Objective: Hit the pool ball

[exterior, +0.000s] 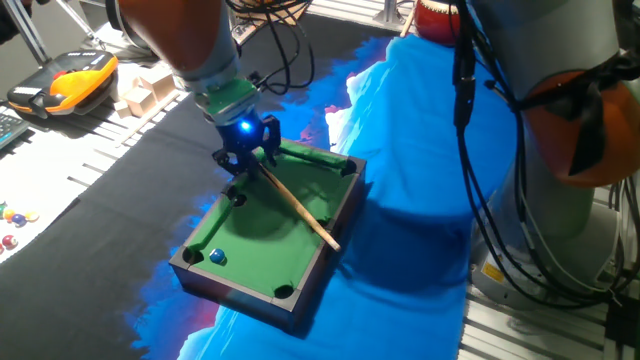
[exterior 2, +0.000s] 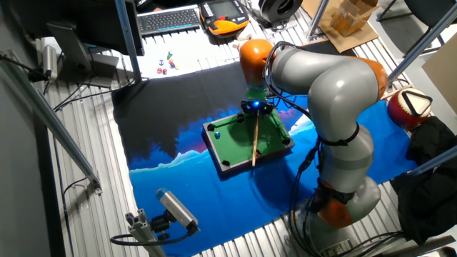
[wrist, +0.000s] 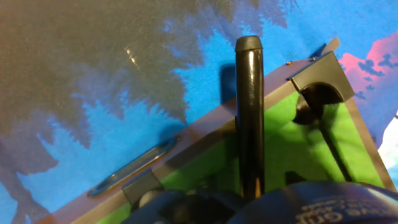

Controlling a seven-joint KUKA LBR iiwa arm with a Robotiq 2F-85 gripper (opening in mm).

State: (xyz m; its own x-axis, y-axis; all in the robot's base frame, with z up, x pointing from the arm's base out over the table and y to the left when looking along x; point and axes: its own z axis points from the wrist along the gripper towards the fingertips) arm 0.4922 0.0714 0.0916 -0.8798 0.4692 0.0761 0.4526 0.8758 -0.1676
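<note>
The miniature pool table [exterior: 345,200] has green felt and dark rails and lies on a blue cloth. The pool ball [exterior: 217,257], tiny and glossy blue, rests by the near left corner pocket [exterior: 190,257]. It also shows in the other fixed view [exterior 2: 216,133]. My gripper [exterior: 245,152] hovers over the table's far end, open around a thin wooden cue stick [exterior: 295,205] that slants across the felt and over the right rail. In the hand view the cue [wrist: 249,112] runs up from between my gripper [wrist: 249,199], past a corner pocket [wrist: 320,99]. The ball is out of the hand view.
An orange and black pendant [exterior: 65,85] and wooden blocks [exterior: 140,90] lie at the back left. Tiny loose coloured balls [exterior: 12,215] lie at the left edge. A keyboard [exterior 2: 168,18] and a small camera on a stand [exterior 2: 175,210] flank the cloth.
</note>
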